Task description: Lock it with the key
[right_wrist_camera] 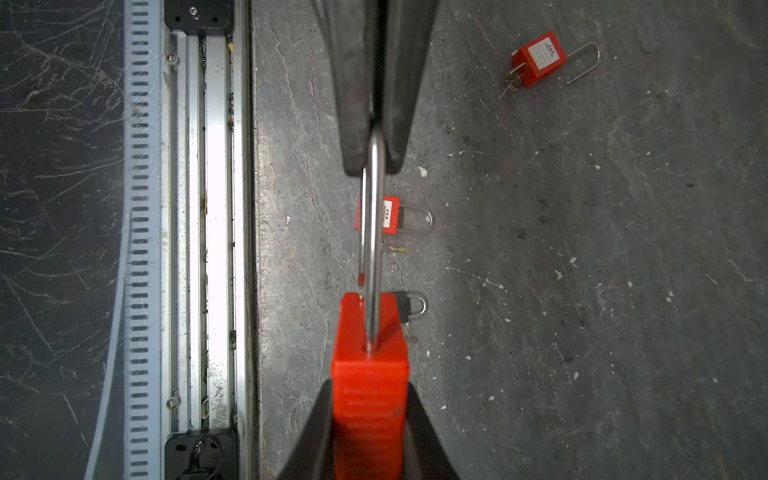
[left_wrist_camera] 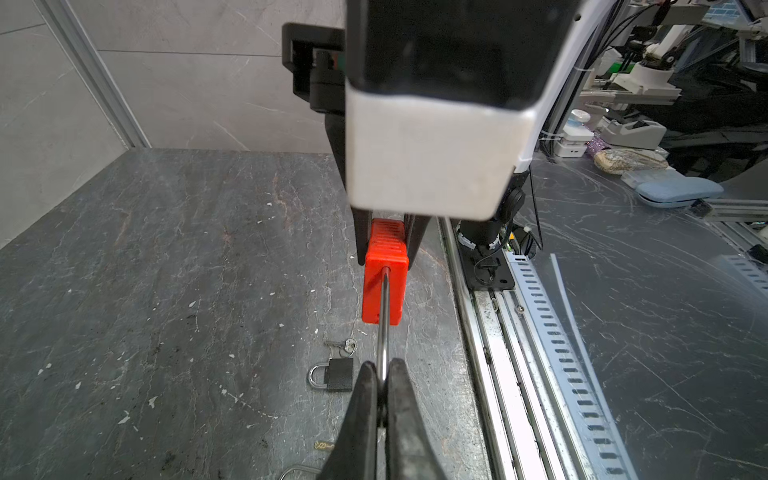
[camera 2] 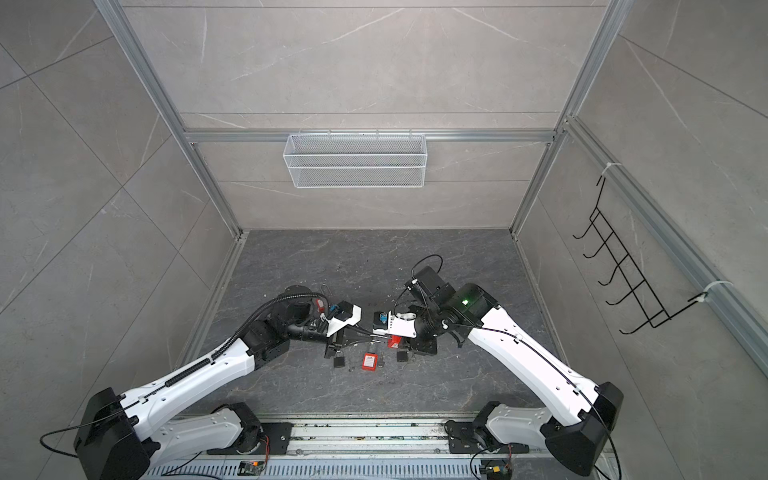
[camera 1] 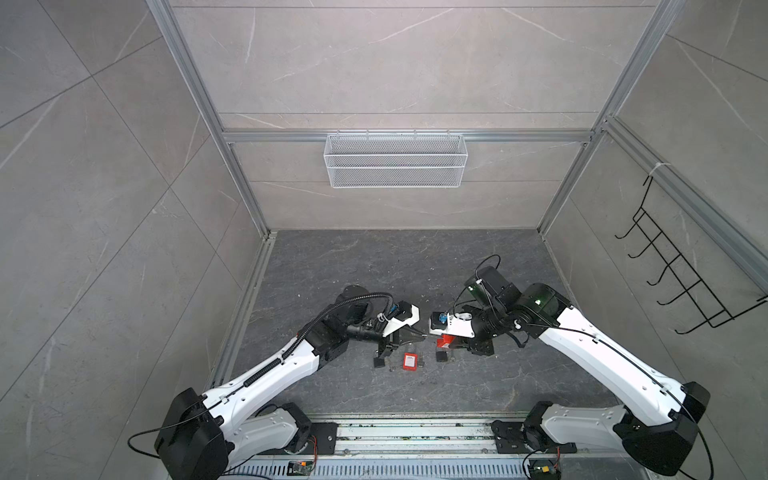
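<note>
Left gripper [left_wrist_camera: 383, 369]: pinching steel shackle [left_wrist_camera: 385, 316].
Right gripper [right_wrist_camera: 369, 388]: clasping red plastic padlock body [right_wrist_camera: 351, 332].
Long axis: jaws to jaws.

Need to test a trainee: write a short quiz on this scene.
1. True or false: the left gripper pinches the held lock's shackle.
2. What does the right gripper grip? A) a key B) the lock's body C) nothing
3. In the right wrist view, how many other red locks lie on the table?
Key: 1 true; 2 B; 3 two.
</note>
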`<state>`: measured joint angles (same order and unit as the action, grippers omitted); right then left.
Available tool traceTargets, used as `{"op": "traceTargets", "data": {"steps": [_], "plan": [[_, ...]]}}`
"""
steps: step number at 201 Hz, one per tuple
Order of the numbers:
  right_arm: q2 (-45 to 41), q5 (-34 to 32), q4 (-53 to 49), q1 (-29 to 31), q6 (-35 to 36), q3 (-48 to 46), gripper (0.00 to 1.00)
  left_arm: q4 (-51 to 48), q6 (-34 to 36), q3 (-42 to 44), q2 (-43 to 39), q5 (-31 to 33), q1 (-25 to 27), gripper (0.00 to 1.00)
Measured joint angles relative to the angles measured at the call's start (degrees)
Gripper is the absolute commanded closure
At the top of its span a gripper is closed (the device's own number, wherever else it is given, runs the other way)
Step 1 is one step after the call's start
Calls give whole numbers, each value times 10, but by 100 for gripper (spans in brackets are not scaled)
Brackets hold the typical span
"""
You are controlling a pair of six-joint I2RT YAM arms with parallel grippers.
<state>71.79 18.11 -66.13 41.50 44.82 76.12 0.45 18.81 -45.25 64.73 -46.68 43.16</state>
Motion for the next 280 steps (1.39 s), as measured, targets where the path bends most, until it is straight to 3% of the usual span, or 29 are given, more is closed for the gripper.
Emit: {"op": "traceTargets", "data": {"steps": [101, 199, 280], "plan": [[17, 7, -31, -7, 0, 23, 97, 26, -29, 0, 21, -29, 0, 100], [-26, -42, 56, 0, 24, -38, 98, 33, -58, 0, 31, -15, -1, 100], [1, 4, 0, -6, 13, 1, 98, 12, 5, 0, 7, 12, 11, 100]]}}
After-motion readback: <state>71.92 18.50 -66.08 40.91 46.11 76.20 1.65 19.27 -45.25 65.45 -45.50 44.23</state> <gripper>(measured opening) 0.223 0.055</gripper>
